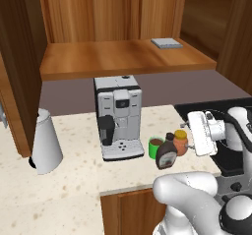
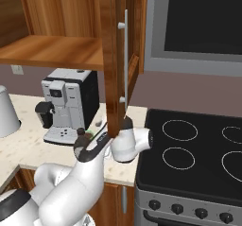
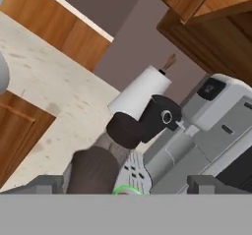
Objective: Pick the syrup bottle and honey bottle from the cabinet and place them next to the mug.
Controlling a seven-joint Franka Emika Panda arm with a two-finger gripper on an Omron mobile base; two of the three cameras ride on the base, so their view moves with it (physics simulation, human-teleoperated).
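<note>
**Bottles beside the mug, claw released**

Hovering at the right of the left base view, the claw [image 1: 193,131] stands released, its jaws wide apart and grasping nothing. Just left of it on the speckled worktop [image 1: 78,180], the syrup bottle [image 1: 166,153] stands upright, with the honey bottle [image 1: 180,141] close behind at its right and the mug [image 1: 156,147] at its left. Farther left sits the coffee machine [image 1: 118,116]; the white kettle [image 1: 45,141] is at centre left. Across the top, the cabinet [image 1: 123,57] shelf carries a grey pad [image 1: 167,43].

Even, bright rendered light — soft shadows, no glare — slightly coarse.
</note>
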